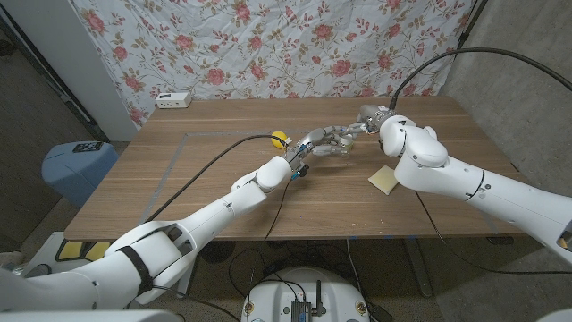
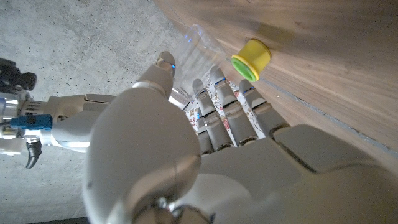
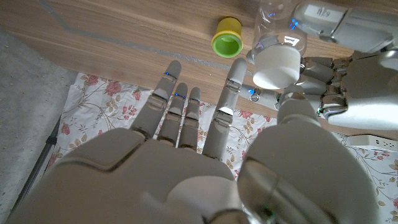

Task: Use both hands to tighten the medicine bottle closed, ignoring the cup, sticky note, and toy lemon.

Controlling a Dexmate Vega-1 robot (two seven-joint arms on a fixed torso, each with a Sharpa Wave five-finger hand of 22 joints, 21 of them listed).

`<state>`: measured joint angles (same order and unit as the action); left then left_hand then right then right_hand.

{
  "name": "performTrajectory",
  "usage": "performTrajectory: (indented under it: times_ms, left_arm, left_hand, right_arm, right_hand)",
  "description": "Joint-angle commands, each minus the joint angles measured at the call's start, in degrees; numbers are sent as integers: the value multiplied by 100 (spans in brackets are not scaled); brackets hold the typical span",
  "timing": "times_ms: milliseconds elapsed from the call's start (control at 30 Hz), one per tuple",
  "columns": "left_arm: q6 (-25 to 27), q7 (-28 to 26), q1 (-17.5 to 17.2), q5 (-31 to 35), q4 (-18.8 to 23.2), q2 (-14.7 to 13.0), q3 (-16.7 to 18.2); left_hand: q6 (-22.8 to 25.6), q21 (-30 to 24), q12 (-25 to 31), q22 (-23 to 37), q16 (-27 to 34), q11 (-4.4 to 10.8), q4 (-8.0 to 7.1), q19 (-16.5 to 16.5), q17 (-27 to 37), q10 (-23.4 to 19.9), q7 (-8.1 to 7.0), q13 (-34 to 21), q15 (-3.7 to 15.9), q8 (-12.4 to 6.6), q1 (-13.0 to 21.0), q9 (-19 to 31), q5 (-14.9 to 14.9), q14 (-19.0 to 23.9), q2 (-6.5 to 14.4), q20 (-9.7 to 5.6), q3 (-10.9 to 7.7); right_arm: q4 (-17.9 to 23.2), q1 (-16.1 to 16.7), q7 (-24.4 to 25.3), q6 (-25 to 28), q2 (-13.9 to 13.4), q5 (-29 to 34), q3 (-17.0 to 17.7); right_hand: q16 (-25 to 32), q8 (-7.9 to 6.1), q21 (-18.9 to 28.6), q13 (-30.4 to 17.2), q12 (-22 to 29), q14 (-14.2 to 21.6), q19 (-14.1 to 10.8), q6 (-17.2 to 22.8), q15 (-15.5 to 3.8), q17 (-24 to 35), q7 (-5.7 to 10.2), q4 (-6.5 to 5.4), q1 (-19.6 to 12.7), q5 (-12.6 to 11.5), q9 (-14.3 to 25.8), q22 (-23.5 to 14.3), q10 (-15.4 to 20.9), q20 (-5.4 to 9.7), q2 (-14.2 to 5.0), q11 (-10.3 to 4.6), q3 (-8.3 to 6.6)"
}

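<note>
My left hand (image 1: 317, 143) grips the clear medicine bottle (image 3: 273, 15) around its body above the middle of the table. The bottle's white cap (image 3: 277, 65) points toward my right hand (image 3: 199, 155). In the left wrist view the bottle (image 2: 193, 53) shows beyond the curled fingers of the left hand (image 2: 205, 162). My right hand (image 1: 374, 116) hovers at the cap with its fingers spread and straight. One finger and the thumb sit on either side of the cap, and I cannot make out any contact.
A yellow cup (image 1: 281, 139) with a green inside stands upright just below the hands. A pale sticky note (image 1: 384, 179) lies on the table (image 1: 197, 179) under my right forearm. A white box (image 1: 173, 100) sits at the far left edge.
</note>
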<state>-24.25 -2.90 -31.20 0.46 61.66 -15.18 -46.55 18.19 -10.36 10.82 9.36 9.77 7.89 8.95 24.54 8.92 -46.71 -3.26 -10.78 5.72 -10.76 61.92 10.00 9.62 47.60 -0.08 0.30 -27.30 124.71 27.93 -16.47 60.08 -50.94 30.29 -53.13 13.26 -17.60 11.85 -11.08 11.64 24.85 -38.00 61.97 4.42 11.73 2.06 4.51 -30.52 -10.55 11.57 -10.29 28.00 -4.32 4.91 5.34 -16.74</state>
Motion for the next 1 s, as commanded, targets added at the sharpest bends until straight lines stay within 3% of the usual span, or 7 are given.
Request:
performTrajectory:
  times_ms: [33,300,733,1000]
  left_arm:
    - [-18,20,13,5,-9,5,-10]
    - [-45,38,43,10,-38,9,-12]
    - [-61,69,64,0,-76,20,-17]
    - [-45,62,44,-8,-58,18,-15]
  left_hand:
    - [5,-23,25,18,19,68,-5,-28,25,-107,-54,-12,434,9,5,16,40,-5,31,-13,-38]
    - [14,-23,30,18,22,62,-6,-32,26,-121,-70,-12,441,5,4,16,39,-2,30,-27,-36]
    - [10,-27,28,19,20,54,-4,-31,26,-115,-73,-12,435,7,7,16,38,-13,22,-25,-29]
    - [11,-28,31,19,23,72,-9,-32,28,-123,-74,-13,434,6,4,16,38,-14,27,-21,-27]
  right_arm:
    - [80,-12,-81,0,-86,-157,44]
    - [148,-29,-143,-48,-161,-261,91]
    - [268,-43,-319,-212,-315,-518,235]
    - [348,-33,-474,-353,-427,-771,376]
  right_hand:
    - [-47,81,-22,-11,-48,-77,71,-189,73,14,-41,-31,116,-21,45,-6,-107,-38,21,16,71]
    - [-115,290,-44,-21,-96,-183,161,-738,139,7,-142,-53,307,-47,122,-7,-298,-98,83,92,162]
    - [-233,604,-106,-35,-136,-558,518,-1708,368,-11,-235,20,379,-96,227,-4,-824,-266,88,304,180]
    - [-257,676,-125,-42,-145,-766,727,-2137,502,-24,-244,121,260,-112,257,1,-1121,-385,24,378,115]
